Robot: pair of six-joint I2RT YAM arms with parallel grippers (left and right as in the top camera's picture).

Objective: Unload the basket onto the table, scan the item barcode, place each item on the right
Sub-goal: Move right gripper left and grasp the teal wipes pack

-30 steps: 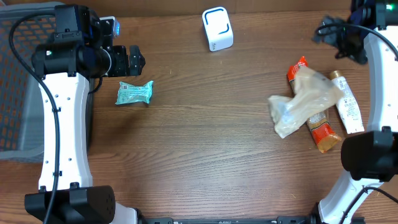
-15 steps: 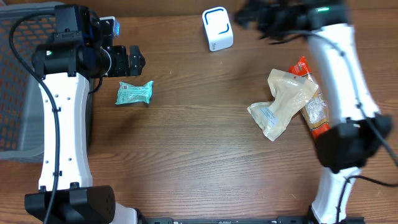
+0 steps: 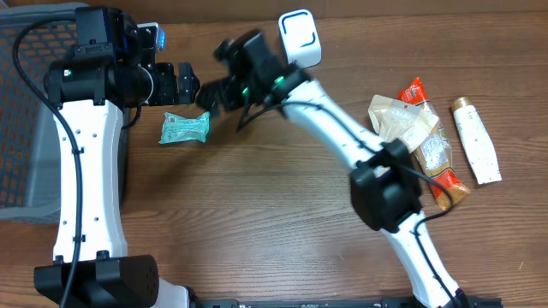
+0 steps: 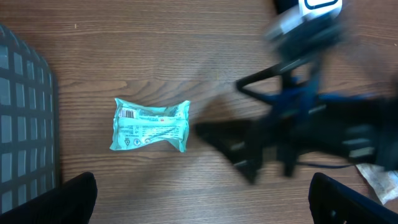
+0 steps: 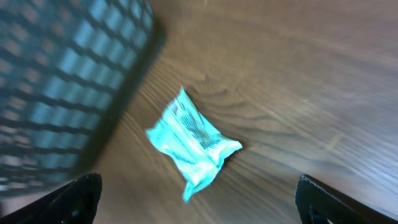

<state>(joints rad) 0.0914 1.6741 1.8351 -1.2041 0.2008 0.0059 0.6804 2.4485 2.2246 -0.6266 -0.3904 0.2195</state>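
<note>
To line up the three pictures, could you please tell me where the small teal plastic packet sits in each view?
Overhead: small teal plastic packet in the upper left, on the wood.
Left wrist: left of centre.
Right wrist: near the centre, slightly low.
Shared landmark: the dark mesh basket, to the packet's left in every view.

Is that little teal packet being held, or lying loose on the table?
Lying loose: the teal packet rests flat on the table, apart from the open right gripper.
</note>
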